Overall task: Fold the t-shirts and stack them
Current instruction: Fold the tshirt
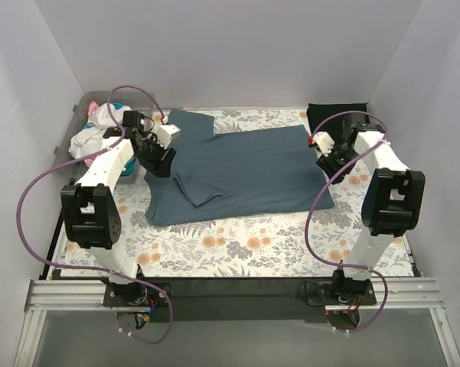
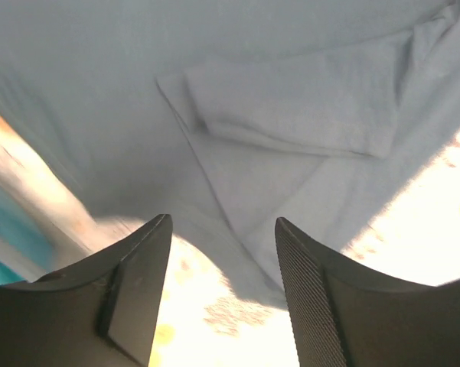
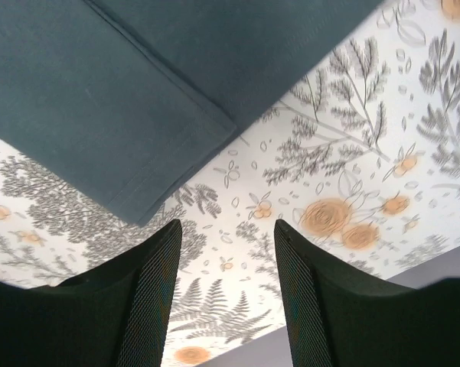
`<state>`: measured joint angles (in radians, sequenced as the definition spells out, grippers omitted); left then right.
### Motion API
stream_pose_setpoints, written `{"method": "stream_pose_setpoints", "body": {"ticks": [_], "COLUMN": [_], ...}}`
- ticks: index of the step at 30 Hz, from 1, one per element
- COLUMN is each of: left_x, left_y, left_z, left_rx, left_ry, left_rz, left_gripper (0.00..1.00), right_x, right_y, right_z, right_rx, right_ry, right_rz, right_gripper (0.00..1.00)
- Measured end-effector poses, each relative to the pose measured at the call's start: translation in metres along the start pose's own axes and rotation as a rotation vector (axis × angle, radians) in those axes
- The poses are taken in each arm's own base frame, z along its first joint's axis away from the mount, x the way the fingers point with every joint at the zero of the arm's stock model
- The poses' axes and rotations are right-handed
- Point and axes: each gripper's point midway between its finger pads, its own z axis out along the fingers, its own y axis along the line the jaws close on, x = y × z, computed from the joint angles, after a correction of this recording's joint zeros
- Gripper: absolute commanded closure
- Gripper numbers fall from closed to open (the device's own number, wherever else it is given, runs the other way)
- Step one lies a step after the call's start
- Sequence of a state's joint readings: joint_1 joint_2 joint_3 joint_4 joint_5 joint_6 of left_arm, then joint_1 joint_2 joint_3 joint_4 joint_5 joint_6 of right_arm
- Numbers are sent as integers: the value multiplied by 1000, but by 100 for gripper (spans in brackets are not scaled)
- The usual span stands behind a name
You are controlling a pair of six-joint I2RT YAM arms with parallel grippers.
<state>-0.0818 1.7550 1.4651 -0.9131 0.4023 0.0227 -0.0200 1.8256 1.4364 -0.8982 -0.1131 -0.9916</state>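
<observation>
A large slate blue-grey t-shirt [image 1: 241,168] lies spread on the floral table cloth [image 1: 237,245], one sleeve folded inward near its left side. It also shows in the left wrist view [image 2: 291,107] and the right wrist view [image 3: 138,84]. My left gripper [image 1: 159,162] hangs open and empty over the shirt's left edge [image 2: 223,252]. My right gripper [image 1: 327,164] is open and empty just off the shirt's right edge, over bare cloth [image 3: 226,260]. A black t-shirt [image 1: 335,115] lies folded at the back right. White and pink shirts [image 1: 99,130] sit heaped at the back left.
A clear plastic bin [image 1: 83,115] holds the heap of shirts at the back left, close behind my left arm. White walls enclose the table on three sides. Purple cables loop from both arms.
</observation>
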Motion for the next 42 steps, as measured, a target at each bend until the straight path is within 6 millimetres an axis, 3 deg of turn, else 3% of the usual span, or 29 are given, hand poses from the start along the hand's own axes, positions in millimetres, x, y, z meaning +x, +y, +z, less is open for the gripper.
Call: {"method": "stream_pose_setpoints", "body": {"ticks": [2,5,10,19,27,29,31,33,34,35,37,39,42], "left_x": [16,41,71,108,118,124,132,141,146,149,154,158,164], "left_y": [-7,-40,-78,-87,-83,-83,-85,-87,-88,-89,-88,-87,-86], "left_z": [-10,-21,-24,-13,-5,-1,5,9,11,12,11,11,9], "left_rx": [14,54,99,84,62,66,72,73,71,66,54,43,31], "left_ry": [-5,11,53,144,170,187,214,242,257,266,286,296,316], "left_rz": [-93,-190,-291,-394,-411,-417,-428,-440,-445,-451,-452,-452,-450], "left_gripper": [40,39,37,38,42,44,51,60,69,74,82,97,100], "right_x": [7,20,23,26,39,40,42,44,45,46,48,50,53], "right_y": [0,10,28,51,67,68,69,70,71,71,71,74,79], "right_z": [-7,-11,-6,15,30,33,37,40,41,42,43,44,42], "right_rx": [-22,-83,-184,-304,-348,-349,-354,-357,-356,-354,-352,-356,-355], "right_ry": [-27,-42,-60,-40,9,12,20,25,28,31,37,44,49], "right_rz": [86,209,339,428,465,468,470,470,470,468,464,468,465], "right_gripper": [41,42,42,43,42,46,53,67,72,86,99,99,99]}}
